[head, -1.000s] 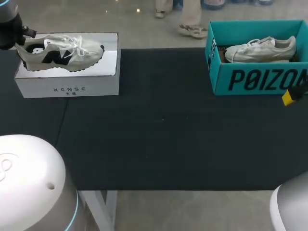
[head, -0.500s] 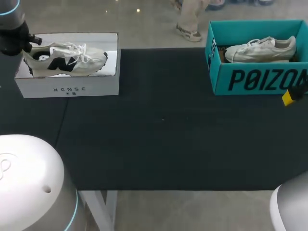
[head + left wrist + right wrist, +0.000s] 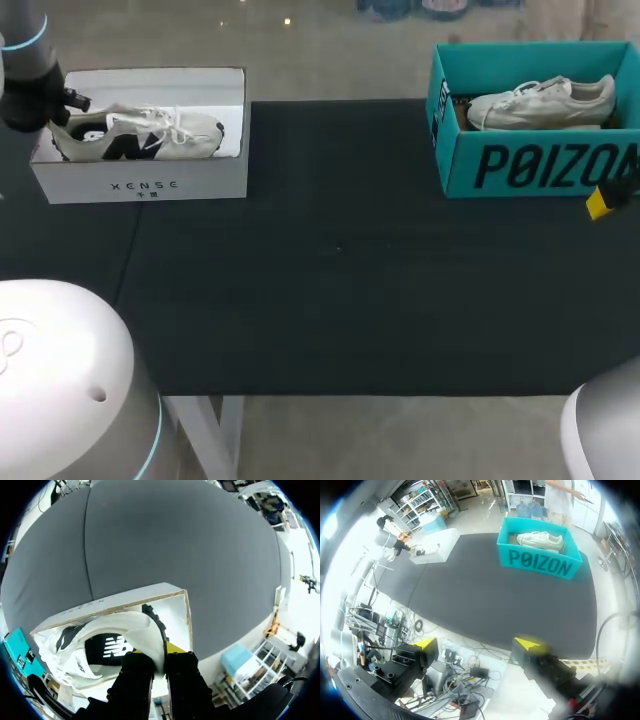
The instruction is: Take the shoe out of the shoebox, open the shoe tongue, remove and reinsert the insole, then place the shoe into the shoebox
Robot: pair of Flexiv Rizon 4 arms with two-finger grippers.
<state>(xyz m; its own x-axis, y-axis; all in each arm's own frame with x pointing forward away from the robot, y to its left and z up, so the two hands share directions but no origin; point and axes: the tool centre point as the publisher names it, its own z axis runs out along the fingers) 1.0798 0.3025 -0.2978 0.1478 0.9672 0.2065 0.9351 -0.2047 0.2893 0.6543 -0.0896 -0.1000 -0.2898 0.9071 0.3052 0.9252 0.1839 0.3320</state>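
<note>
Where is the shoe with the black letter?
In the head view, the shoe sits in the white shoebox at the table's far left, its heel in the left gripper.

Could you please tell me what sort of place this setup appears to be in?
Probably a robotics test bench: a black cloth-covered table carries a white cardboard shoebox and a teal cardboard shoebox, and the left gripper clamps a cream sneaker inside the white one.
</note>
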